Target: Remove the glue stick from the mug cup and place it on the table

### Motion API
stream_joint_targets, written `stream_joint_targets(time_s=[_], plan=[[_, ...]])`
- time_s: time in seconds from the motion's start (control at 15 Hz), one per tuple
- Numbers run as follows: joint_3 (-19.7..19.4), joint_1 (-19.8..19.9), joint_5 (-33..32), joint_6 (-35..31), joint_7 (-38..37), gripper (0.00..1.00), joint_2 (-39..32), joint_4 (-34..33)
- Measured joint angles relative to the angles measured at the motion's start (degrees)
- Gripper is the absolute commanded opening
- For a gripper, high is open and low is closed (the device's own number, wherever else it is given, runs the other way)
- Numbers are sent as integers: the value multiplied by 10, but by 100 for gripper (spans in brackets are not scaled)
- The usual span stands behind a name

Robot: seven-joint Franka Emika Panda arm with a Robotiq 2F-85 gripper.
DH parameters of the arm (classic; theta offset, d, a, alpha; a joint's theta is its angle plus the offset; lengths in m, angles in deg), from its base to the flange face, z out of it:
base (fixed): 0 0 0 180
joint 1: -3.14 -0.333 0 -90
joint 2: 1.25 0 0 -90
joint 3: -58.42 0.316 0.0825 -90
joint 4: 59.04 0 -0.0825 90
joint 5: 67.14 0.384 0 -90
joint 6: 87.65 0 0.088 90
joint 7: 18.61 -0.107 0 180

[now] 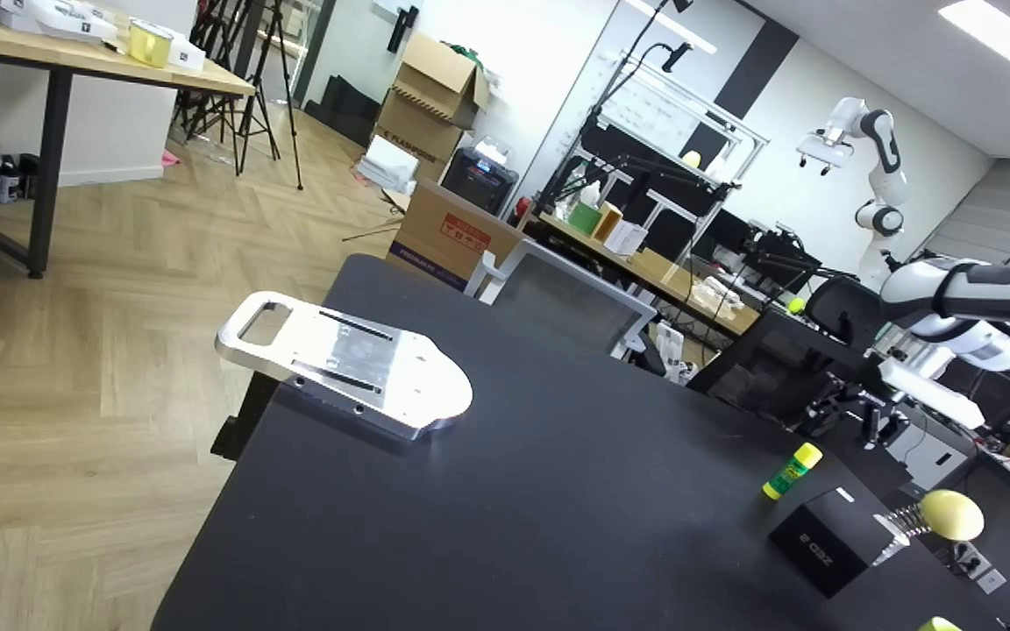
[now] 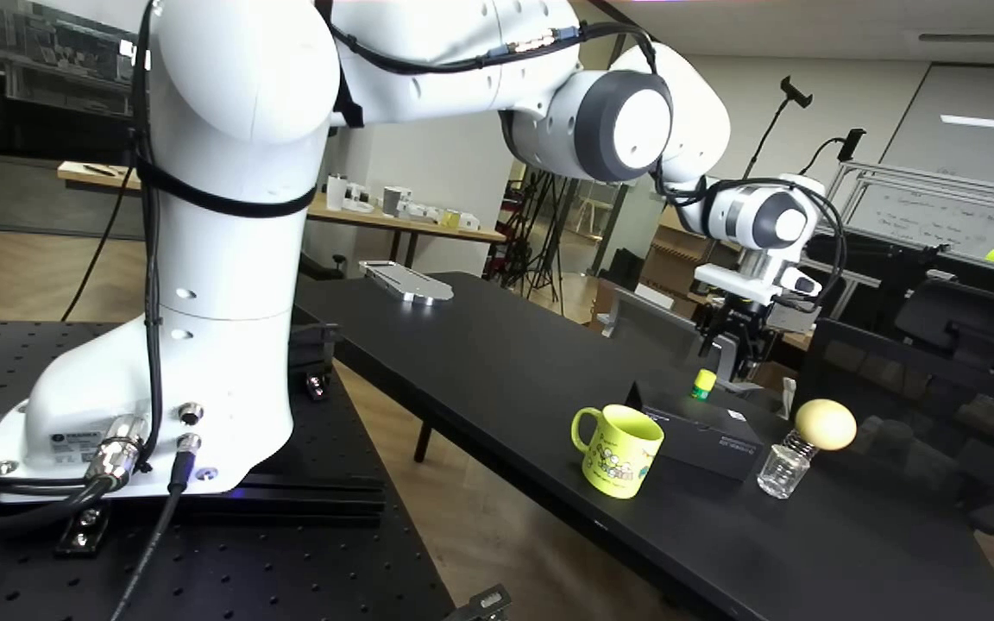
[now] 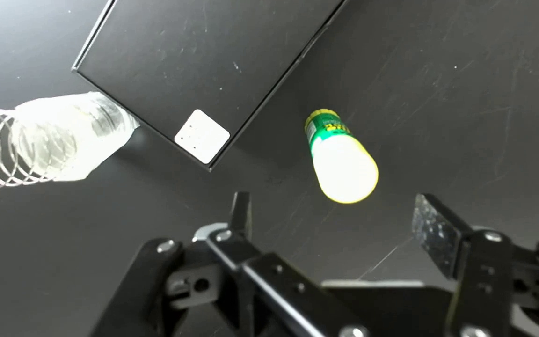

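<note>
I see a small, round glue stick (image 3: 339, 157), green with yellow ends, standing on the big matte black table (image 1: 514, 499), close to the long edge by the grey mesh chair (image 1: 553, 302). A black cardboard box (image 3: 204, 70) sits just beside it. The black metal claw (image 3: 332, 215) hangs near the stick, its two fingers (image 3: 438, 234) wide apart. A yellow-green mug (image 2: 620, 453) with drawings stands near the opposite long edge.

A yellow-capped green cylindrical glue stick (image 3: 340, 158) is standing upright on the matte black table (image 1: 522, 499), well apart from an upright yellow-green mug (image 2: 621, 452).
</note>
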Motion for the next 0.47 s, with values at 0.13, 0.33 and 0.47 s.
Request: stream_joint_targets(time_s=[0.13,0.33,0.47], plan=[[-2,0,0,6,0,100,10,-5],[-4,1,0,13,0,100,27,-9],[-5,2,0,15,0,100,40,-9]])
